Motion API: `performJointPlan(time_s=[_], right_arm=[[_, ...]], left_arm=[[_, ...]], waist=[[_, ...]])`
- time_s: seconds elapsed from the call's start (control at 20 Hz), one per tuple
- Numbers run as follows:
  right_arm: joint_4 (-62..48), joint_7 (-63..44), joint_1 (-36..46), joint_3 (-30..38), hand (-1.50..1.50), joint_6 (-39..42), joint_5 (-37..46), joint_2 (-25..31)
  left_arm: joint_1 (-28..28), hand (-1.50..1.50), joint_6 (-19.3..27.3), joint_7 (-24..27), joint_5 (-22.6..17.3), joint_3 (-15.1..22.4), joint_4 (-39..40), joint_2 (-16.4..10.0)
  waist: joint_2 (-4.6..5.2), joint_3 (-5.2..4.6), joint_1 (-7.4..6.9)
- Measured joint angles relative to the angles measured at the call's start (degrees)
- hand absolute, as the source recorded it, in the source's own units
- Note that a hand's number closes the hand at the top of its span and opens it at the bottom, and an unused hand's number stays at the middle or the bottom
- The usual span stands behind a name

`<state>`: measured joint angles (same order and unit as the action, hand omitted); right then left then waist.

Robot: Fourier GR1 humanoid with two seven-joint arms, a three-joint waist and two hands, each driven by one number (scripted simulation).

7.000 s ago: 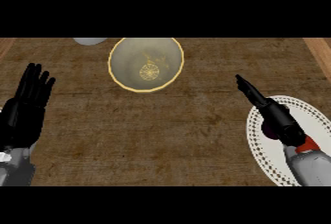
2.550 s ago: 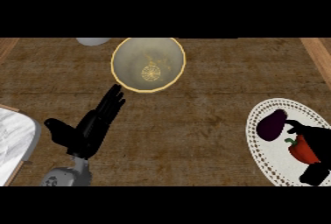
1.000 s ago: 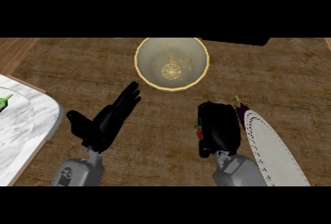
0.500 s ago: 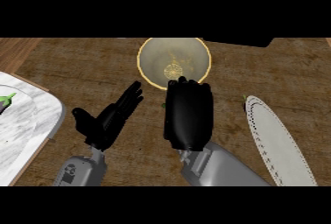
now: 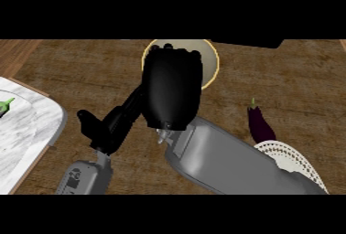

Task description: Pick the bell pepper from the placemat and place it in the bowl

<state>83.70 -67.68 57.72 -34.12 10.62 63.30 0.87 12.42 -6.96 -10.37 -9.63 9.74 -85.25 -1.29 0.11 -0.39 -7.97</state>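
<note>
The right hand (image 5: 172,87) covered the bowl (image 5: 209,64) at twelve o'clock; whether it held anything could not be told. The left hand (image 5: 113,122) lay open at eight.

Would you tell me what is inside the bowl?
The right hand hangs over the bowl, hiding its inside. Only the yellow rim and a pale strip of wall show; any contents are covered.

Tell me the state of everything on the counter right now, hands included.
bowl: upright, only its rim showing.
right hand: held over the bowl, covering most of it.
left hand: open, holding nothing.
placemat: flat.
eggplant: lying flat, one end at the placemat.
bell pepper: not visible.
</note>
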Motion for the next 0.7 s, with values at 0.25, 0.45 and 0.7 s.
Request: performJointPlan(time_s=[0.25, 0.45, 0.7], right_arm=[[-7.7, -0.69, 7.84, 2.35, 1.5, -1.88, -3.01, 0.01], [-14.93, 0.22, 12.73, 5.19, 1.5, -4.65, -4.88, -0.07], [-26.49, 3.0, 17.49, 8.16, 1.5, -8.74, -5.85, -0.24]], left_arm=[[0.3, 0.0, 0.56, 0.49, 0.26, -0.52, 0.69, 0.17], [-0.32, 0.0, 0.45, 0.86, 0.15, -0.77, 0.16, -0.03], [-1.09, 0.0, 0.63, 1.63, 0.5, -1.0, -0.41, -0.26]], waist=[[0.34, 0.04, 0.77], [0.52, 0.11, 1.45], [0.89, 0.16, 2.1]])
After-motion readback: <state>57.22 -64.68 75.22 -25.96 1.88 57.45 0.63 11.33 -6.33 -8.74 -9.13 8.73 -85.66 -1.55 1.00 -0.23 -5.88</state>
